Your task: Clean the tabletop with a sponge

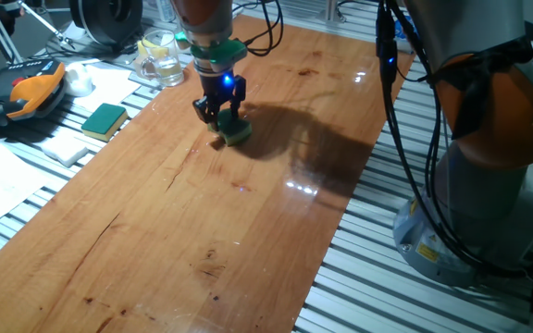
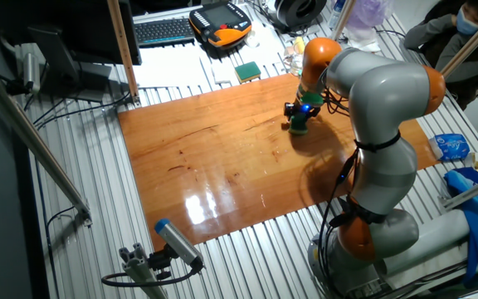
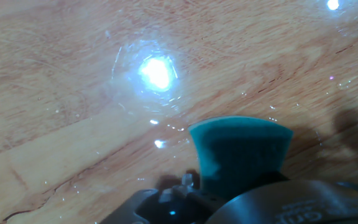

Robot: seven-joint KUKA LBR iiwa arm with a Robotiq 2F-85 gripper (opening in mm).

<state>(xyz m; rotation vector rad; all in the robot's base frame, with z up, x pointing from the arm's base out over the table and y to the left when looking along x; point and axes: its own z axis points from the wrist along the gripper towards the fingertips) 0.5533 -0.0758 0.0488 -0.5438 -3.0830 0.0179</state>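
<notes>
The claw point(image 1: 222, 112) pinches the teal sponge point(image 1: 237, 130) flat against the glossy desk point(image 1: 202, 213); a flat green sponge point(image 1: 105, 119) lies well left.

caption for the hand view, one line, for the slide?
Hand view: the claw presses the teal sponge onto the glossy wooden tabletop, with lamp glare on the wood.

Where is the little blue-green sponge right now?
The sponge sits on the tabletop in the gripper, near the far end by the glass jar.
</notes>
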